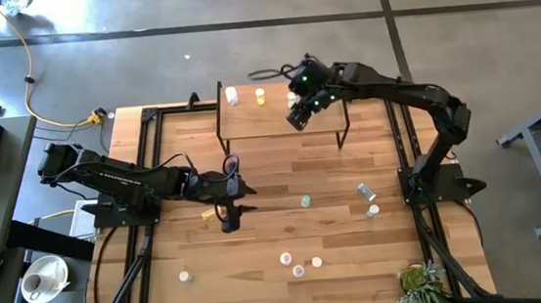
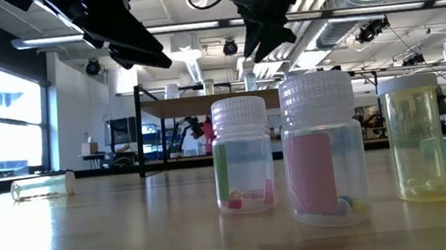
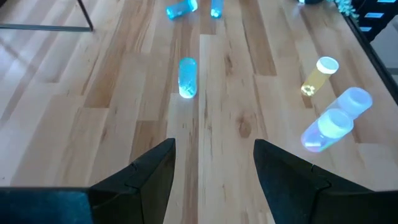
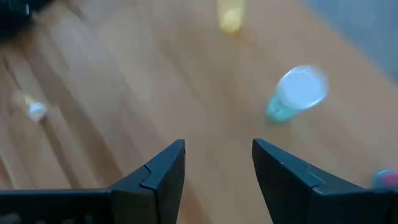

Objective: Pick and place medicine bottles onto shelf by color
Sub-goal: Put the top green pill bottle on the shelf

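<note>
The shelf [image 1: 278,123] stands at the table's far middle. On it stand a white bottle [image 1: 232,96], a yellow bottle [image 1: 260,95] and a teal bottle with a pale cap [image 4: 297,93]. My right gripper [image 1: 297,118] hangs open and empty above the shelf's right part, beside the teal bottle; its fingers [image 4: 217,146] hold nothing. My left gripper [image 1: 229,220] is open and empty well above the table's left middle [image 3: 214,146]. A green-teal bottle [image 3: 186,78] stands upright ahead of it, and a small yellow bottle [image 1: 206,214] lies beside it.
Two blue bottles [image 1: 366,193] lie at the table's right. Three bottles stand near the front edge: green-labelled [image 2: 245,169], pink [image 2: 323,151] and yellow [image 2: 417,141]. A white bottle [image 1: 185,275] stands front left. A potted plant [image 1: 420,284] sits at the front right corner.
</note>
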`<state>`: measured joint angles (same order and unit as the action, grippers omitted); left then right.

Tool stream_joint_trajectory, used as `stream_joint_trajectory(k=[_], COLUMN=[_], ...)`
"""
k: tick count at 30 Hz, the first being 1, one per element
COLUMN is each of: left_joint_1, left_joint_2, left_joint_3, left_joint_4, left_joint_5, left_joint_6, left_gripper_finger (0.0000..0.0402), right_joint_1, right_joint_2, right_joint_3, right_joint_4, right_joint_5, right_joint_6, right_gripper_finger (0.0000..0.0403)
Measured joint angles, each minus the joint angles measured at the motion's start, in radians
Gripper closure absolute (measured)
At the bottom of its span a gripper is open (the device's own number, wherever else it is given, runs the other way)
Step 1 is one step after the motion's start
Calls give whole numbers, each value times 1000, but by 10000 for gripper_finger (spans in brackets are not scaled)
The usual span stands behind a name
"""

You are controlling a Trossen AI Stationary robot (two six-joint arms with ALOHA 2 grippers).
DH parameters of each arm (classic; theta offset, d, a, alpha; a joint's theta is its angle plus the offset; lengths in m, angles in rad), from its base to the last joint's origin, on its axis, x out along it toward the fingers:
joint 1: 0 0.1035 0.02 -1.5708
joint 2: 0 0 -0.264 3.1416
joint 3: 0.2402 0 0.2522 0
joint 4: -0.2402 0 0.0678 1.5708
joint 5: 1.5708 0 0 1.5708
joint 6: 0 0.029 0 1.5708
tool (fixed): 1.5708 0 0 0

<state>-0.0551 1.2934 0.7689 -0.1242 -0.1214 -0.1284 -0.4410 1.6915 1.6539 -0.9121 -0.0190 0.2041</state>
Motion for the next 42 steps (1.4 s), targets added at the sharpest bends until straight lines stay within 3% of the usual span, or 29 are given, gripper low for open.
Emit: stream_joint_trajectory(k=[15, 19, 42], left_joint_1=[0, 0, 0], left_joint_2=[0, 0, 0], left_joint_3=[0, 0, 0], left_joint_4=[-3, -4, -3], left_joint_5=[-5, -6, -5], left_joint_6=[-10, -9, -8], left_gripper_finger=[195, 195, 195], right_joint_1=[35, 29, -10], right_joint_2=[121, 122, 123], right_joint_3=[0, 0, 0], right_joint_4=[23, 37, 95], right_joint_5=[68, 117, 157], right_joint_6=[-3, -3, -3], right_gripper_finger=[224, 224, 224])
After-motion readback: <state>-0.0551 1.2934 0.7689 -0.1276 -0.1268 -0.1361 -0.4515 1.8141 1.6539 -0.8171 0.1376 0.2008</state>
